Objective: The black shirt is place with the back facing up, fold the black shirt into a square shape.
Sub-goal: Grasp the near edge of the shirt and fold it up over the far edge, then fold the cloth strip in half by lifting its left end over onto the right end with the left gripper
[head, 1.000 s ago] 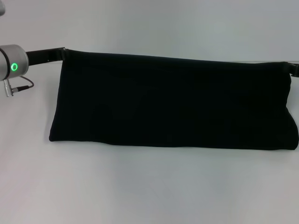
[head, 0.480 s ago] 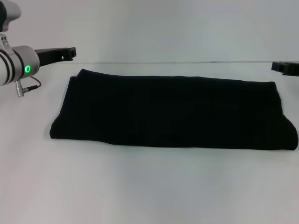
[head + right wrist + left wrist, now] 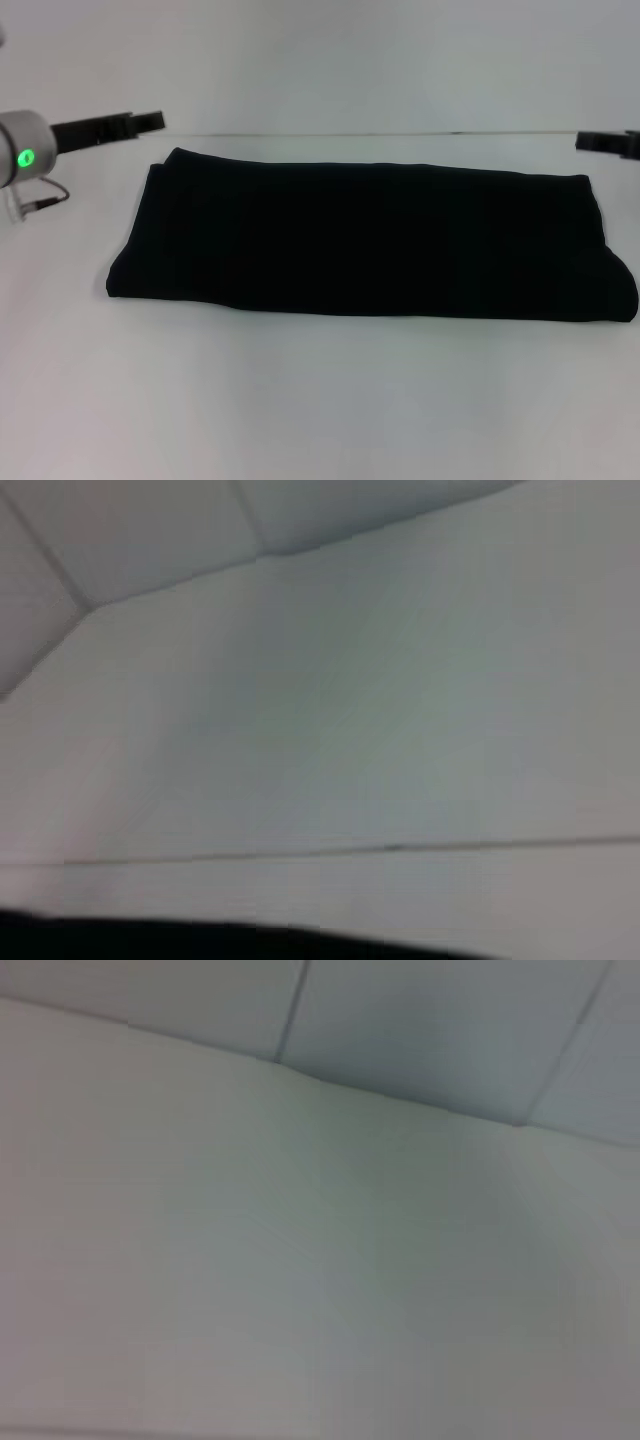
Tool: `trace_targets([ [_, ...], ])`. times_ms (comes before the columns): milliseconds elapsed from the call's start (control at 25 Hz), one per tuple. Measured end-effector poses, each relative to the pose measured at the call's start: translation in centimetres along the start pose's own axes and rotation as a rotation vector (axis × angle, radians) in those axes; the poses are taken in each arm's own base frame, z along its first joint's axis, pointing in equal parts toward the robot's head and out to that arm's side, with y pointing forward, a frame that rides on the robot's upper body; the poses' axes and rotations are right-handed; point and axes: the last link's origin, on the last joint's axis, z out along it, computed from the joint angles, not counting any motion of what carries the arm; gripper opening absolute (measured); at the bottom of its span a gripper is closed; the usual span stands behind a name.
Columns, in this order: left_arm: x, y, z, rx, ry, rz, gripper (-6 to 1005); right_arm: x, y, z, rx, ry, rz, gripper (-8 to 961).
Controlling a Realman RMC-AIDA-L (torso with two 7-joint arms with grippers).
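Note:
The black shirt (image 3: 370, 240) lies flat on the white table (image 3: 320, 400), folded into a wide rectangle with its folded edge toward me. My left gripper (image 3: 155, 121) hovers above and behind the shirt's far left corner, open and empty. My right gripper (image 3: 585, 141) hovers at the picture's right edge, above and behind the shirt's far right corner, open and empty. Neither touches the shirt. The right wrist view shows a thin strip of the shirt (image 3: 200, 942) along one edge. The left wrist view shows white surface with grey panels beyond it.
A seam in the table runs just behind the shirt, with more table beyond it. The left arm's silver wrist with a green light (image 3: 25, 158) and a cable sits at the far left.
One second ago both grippers held the shirt's top edge up. They let go, the edge dropped flat onto the table, and both grippers moved slightly inward.

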Motion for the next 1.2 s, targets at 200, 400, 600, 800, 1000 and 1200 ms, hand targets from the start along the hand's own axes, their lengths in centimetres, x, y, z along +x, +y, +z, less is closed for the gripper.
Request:
trace_targets([
  [200,-1.2,0.3,-4.5,-0.229,-0.111,-0.092,836,1.2,0.9,-3.1,-0.206,0.065,0.043,679],
  [400,-3.2,0.3,-7.8,-0.338,-0.221,-0.159,857,2.6,1.5,-5.2,-0.316,0.098,0.04,687],
  [600,-5.0,-0.8,-8.9,-0.291,-0.294,-0.189,878,3.5,1.6,-5.5,-0.333,0.127,0.04,692],
  [800,-5.6,-1.0,-8.8,-0.289,-0.294,-0.175,877,3.8,1.4,-5.6,-0.325,0.133,0.045,686],
  [1000,-5.8,-0.6,-7.8,-0.283,-0.307,-0.149,877,3.7,0.9,-5.5,-0.292,0.121,0.05,684],
  [1200,-6.0,0.1,-6.8,-0.309,-0.314,-0.143,876,3.7,0.6,-5.3,-0.269,0.114,0.061,684],
])
